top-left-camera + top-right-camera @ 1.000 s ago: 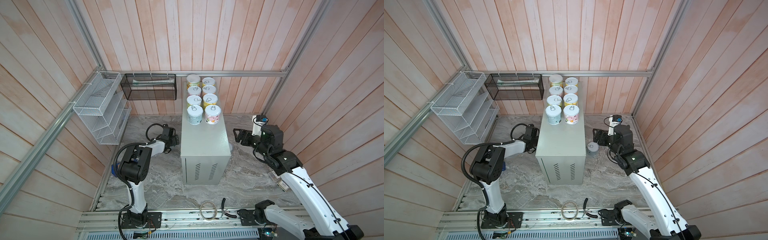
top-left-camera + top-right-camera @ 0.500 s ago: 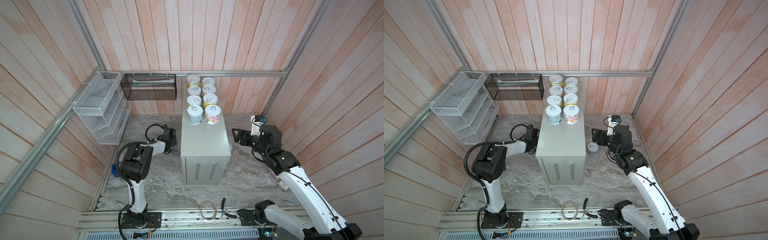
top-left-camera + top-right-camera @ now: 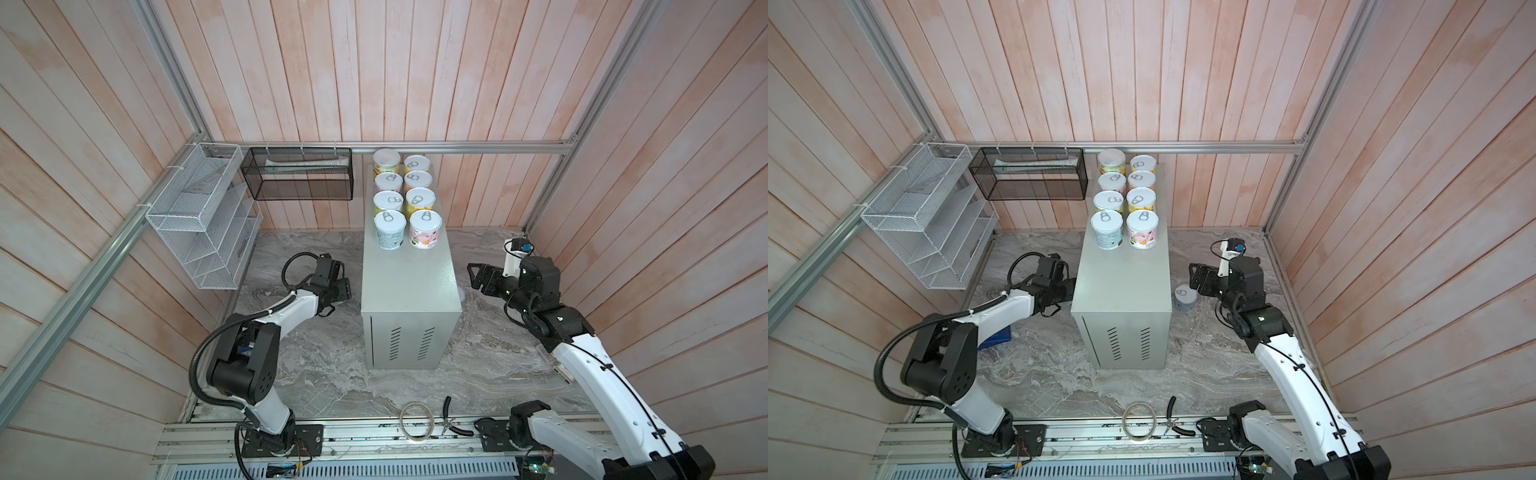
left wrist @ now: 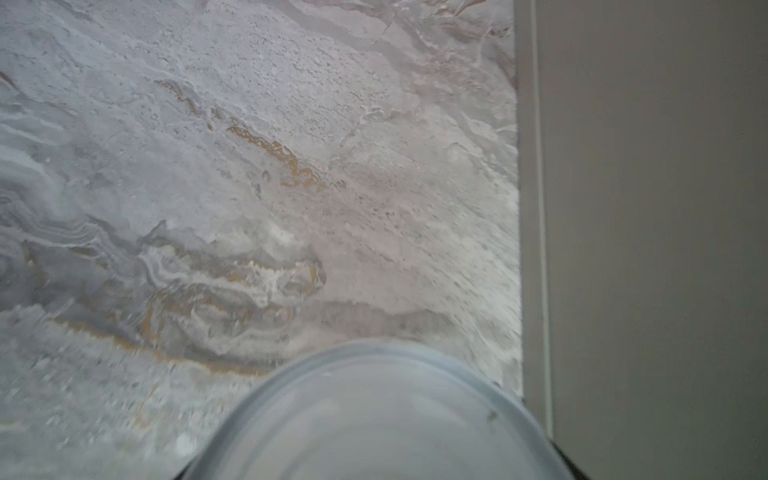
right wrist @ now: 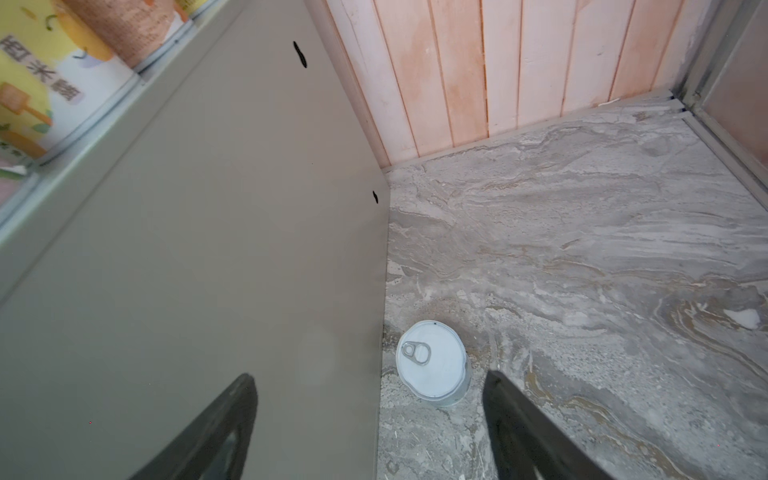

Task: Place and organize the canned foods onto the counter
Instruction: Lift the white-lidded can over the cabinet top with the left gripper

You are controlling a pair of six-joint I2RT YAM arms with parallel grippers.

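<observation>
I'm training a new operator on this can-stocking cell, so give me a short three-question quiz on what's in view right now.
1. Count: how many cans stand on the counter?
2. True or false: the right gripper is shut on the loose can.
3. Where does the loose can stand? A) on the marble, beside the counter's side wall; B) stacked on another can; C) on the counter's top.
Key: 1) Eight, in two rows of four. 2) False: its jaws stand open and hold nothing. 3) A.
</observation>
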